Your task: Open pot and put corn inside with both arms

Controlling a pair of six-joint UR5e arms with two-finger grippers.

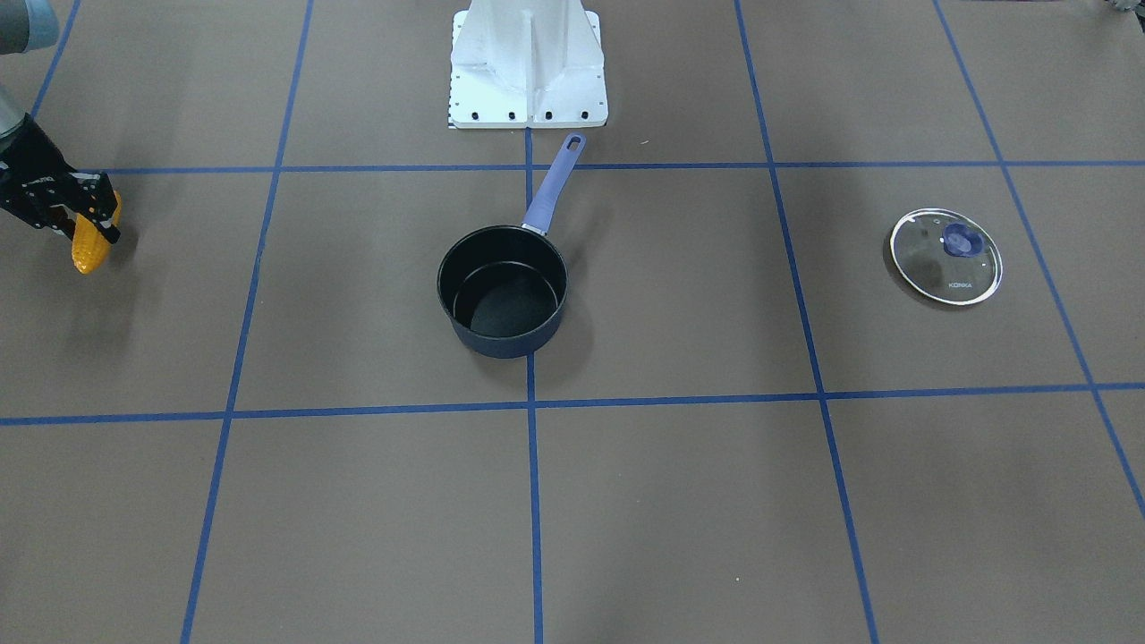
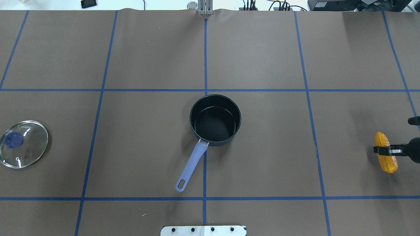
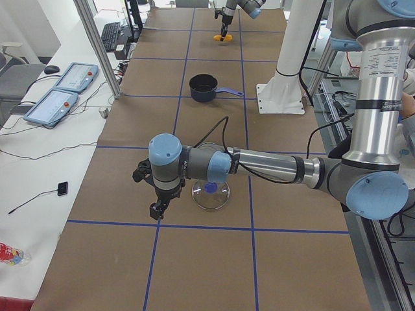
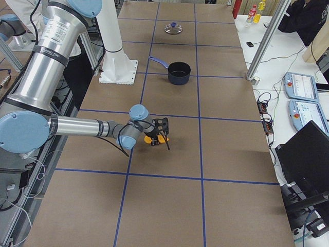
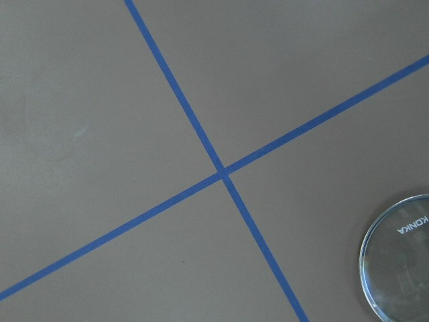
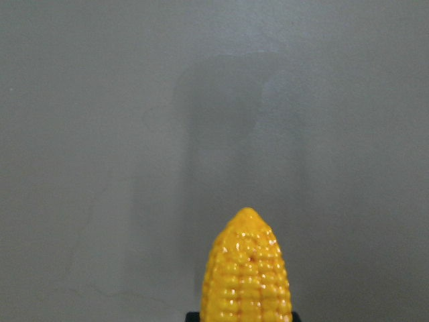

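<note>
- Base plate [image 2: 203, 230], one, white, at 6 o'clock from pot [image 2: 215, 120], seen from overhead.
- Corn [image 2: 386, 164], one ear, well apart at 3 o'clock, pinched across the middle by right gripper [image 2: 384, 150], lifted off brown table [image 2: 262, 157].
- Glass lid [image 2: 23, 143], one, flat at 9 o'clock; left gripper [image 3: 157, 208] just beside it, spread or pressed together impossible to tell.
- Pot, one, uncovered, upright at centre; purple handle [image 2: 193, 160] toward 7 o'clock.

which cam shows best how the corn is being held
The overhead exterior view: the corn shows nearly whole, with the right gripper clamped across its middle. The front-facing view has it at the frame's edge, partly behind the jaws. The right wrist view shows only its tip; the side views show it small.
</note>
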